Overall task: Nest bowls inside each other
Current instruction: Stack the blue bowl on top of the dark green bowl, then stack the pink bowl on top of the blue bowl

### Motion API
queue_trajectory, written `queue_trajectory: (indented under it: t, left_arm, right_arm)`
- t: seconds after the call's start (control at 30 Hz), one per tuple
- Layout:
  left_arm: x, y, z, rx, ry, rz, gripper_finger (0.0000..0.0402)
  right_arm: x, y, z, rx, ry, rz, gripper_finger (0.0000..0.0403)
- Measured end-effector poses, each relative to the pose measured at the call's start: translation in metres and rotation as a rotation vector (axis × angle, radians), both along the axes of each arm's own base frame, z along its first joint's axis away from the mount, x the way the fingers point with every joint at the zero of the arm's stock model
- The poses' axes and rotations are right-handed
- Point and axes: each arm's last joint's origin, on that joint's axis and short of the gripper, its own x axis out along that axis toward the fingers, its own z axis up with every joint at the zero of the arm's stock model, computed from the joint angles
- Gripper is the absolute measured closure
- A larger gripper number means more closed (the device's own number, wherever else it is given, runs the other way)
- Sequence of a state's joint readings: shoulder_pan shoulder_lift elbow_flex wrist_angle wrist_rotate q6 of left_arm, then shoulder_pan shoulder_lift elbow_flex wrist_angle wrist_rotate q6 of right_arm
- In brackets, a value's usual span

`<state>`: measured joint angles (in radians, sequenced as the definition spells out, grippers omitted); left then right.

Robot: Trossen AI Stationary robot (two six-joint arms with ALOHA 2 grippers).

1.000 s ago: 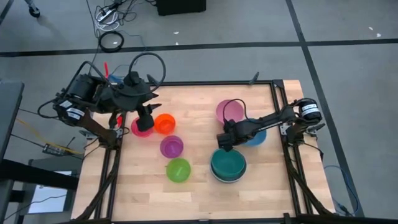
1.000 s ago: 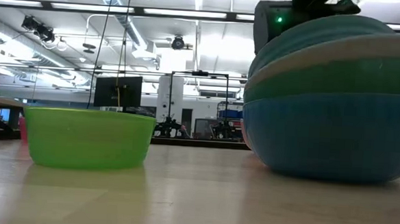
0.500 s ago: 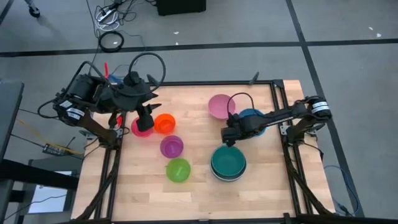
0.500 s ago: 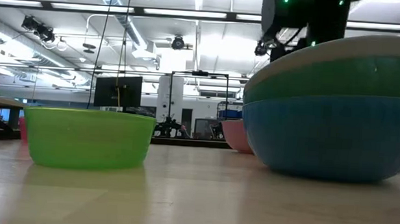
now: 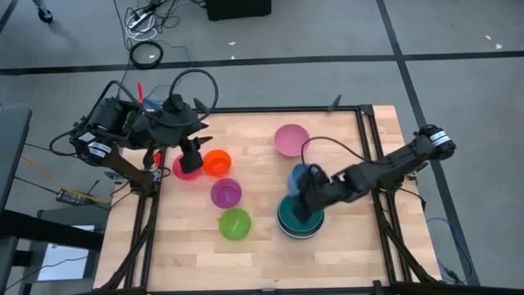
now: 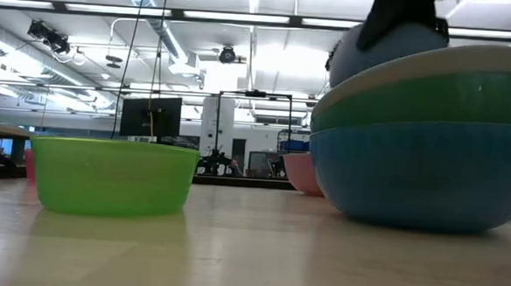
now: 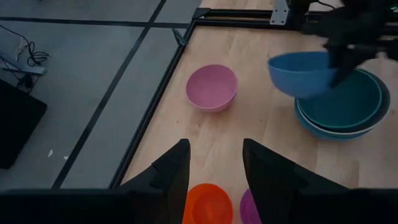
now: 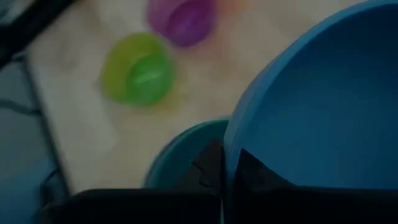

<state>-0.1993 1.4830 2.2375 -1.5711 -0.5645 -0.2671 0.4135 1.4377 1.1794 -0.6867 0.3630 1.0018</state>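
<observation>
Position of my right gripper: arm stretched low across the table from its far-right corner, claw over the near-right part of the wood, clamped tight on the rim of the small blue bowl. My two fingers pinch that rim between them, one inside the wall and one outside. The blue bowl hangs clear of the table, tilted, directly above the edge of the nested stack, whose topmost bowl is teal, with pale, green and blue bowls showing beneath it from table height. My left gripper waits at the far-left part of the table, fingers spread apart and holding nothing, poised over the magenta bowl with the orange bowl just beside it. The purple bowl sits near the orange one toward the table's centre, and the lime bowl lies nearer the front edge, well apart from the stack. The pink bowl stands alone at the far side. Nothing stands between the held bowl and the stack below it. Table: bare wood planks in a dark frame.
</observation>
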Motion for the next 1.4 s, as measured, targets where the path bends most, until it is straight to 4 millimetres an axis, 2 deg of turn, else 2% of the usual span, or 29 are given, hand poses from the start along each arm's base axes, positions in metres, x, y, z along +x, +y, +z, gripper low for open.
queue_trajectory:
  t: [0.17, 0.3, 0.53, 0.7, 0.87, 1.07, 1.23, 1.4]
  left_arm:
    - [0.0, 0.0, 0.0, -0.003, -0.002, 0.003, 0.0244]
    - [0.0, 0.0, 0.0, -0.003, -0.002, 0.003, 0.0244]
    - [0.0, 0.0, 0.0, -0.002, -0.001, 0.002, 0.0244]
    - [0.0, 0.0, 0.0, -0.001, -0.001, 0.001, 0.0244]
    - [0.0, 0.0, 0.0, 0.0, 0.0, 0.0, 0.0244]
    - [0.0, 0.0, 0.0, 0.002, 0.0, 0.001, 0.0244]
    - [0.0, 0.0, 0.0, 0.005, 0.002, 0.001, 0.0244]
    - [0.0, 0.0, 0.0, 0.006, 0.002, 0.0, 0.0244]
  right_arm:
    - [-0.004, 0.019, 0.002, 0.107, -0.006, 0.115, 0.0394]
    - [-0.005, 0.027, 0.004, 0.158, -0.021, 0.164, 0.0354]
    - [-0.006, 0.027, 0.005, 0.235, 0.003, 0.173, 0.0283]
    - [-0.008, 0.016, 0.009, 0.136, -0.033, 0.084, 0.0272]
    - [-0.007, -0.018, 0.01, -0.154, -0.037, -0.108, 0.0282]
    - [0.012, -0.087, 0.002, -0.305, 0.062, -0.25, 0.0291]
    - [0.031, -0.138, -0.019, -0.239, 0.15, -0.241, 0.0291]
    - [0.047, -0.164, -0.05, -0.149, 0.241, -0.192, 0.0284]
